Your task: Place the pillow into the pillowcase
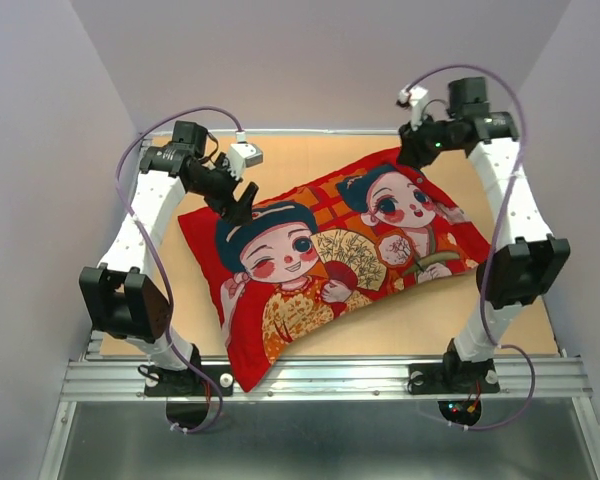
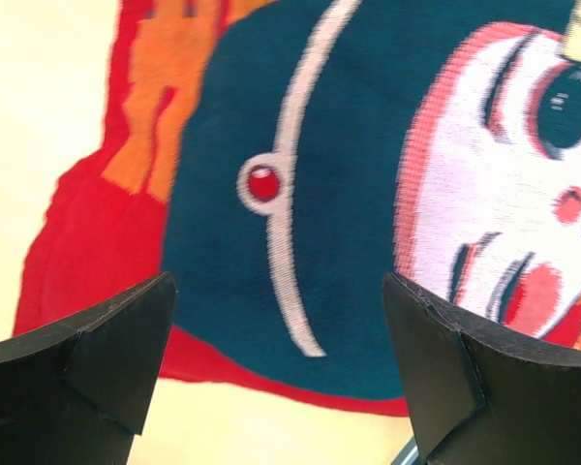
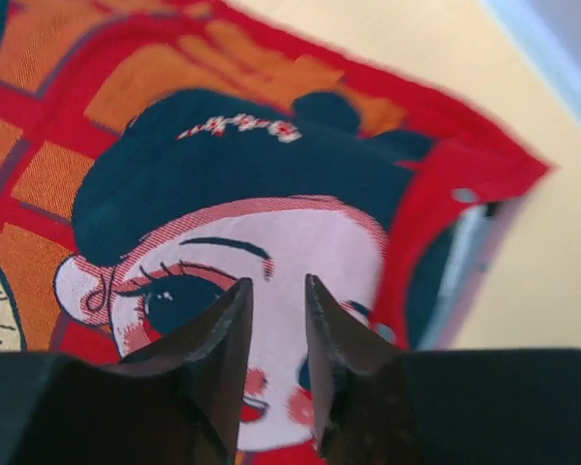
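Observation:
The pillowcase (image 1: 330,255) lies plump across the table, bright red face up with two cartoon children and a fan. The pillow is hidden. My left gripper (image 1: 242,205) hovers over the case's far left part, fingers spread wide and open above the dark blue hair print (image 2: 271,194), with nothing between them (image 2: 276,291). My right gripper (image 1: 412,155) hangs over the far right corner. Its jaws (image 3: 277,283) stand a narrow gap apart, empty, above the girl's face (image 3: 271,252). A pale strip (image 3: 462,262) shows at the case's right edge.
The tan table (image 1: 310,155) is boxed in by grey walls at the back and both sides. A metal rail (image 1: 320,378) runs along the near edge by the arm bases. The case's lower left corner (image 1: 245,375) reaches that rail.

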### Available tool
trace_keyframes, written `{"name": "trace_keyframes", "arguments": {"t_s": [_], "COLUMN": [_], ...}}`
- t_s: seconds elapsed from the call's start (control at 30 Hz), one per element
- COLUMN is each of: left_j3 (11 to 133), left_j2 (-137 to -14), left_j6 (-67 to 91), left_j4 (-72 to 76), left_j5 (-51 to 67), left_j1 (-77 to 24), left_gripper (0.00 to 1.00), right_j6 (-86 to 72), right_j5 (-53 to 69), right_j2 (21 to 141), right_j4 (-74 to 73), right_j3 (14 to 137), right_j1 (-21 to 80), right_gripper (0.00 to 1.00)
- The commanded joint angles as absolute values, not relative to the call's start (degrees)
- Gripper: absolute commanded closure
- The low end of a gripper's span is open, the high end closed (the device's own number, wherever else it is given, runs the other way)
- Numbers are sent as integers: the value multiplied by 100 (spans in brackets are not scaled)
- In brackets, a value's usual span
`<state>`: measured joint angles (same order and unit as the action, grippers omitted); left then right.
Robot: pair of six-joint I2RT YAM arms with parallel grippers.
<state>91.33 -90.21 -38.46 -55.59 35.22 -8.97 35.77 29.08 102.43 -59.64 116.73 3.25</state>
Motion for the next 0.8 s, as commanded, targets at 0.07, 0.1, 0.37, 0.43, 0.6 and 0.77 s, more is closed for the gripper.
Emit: {"name": "trace_keyframes", "arguments": {"t_s": [0.07,0.1,0.37,0.43,0.6,0.77], "left_j3": [9115,9114,8622,8561,8508,7884], "left_j2": [-9096,-9114,-9106,-9027,-9061,-9298], "left_j6": [-3955,-3894,-3770,-3823,-3894,-3569], "left_j4": [-5661,-5660,-5423,-5502,-5827,-5292], "left_j5": [3832,3806,3402,3393,3358,3024], "left_j1": [-1186,-1195,-1195,-1195,-1195,-1204], "left_gripper": [2,2,3,2,1,2], "right_j6": [2707,2637,2777,3004,3111,3234], "right_j5": [2446,2165,-764,-660,928,2487], "right_j2": [11143,11336,12078,11656,10487,9756], "right_j4": [-4905,-4774,-4192,-4192,-4858,-6221], "right_j3": [11074,11066,11048,10917,10881,10032], "right_j1": [334,264,-1185,-1300,-1178,-232], "right_gripper": [72,75,75,64,48,44]}}
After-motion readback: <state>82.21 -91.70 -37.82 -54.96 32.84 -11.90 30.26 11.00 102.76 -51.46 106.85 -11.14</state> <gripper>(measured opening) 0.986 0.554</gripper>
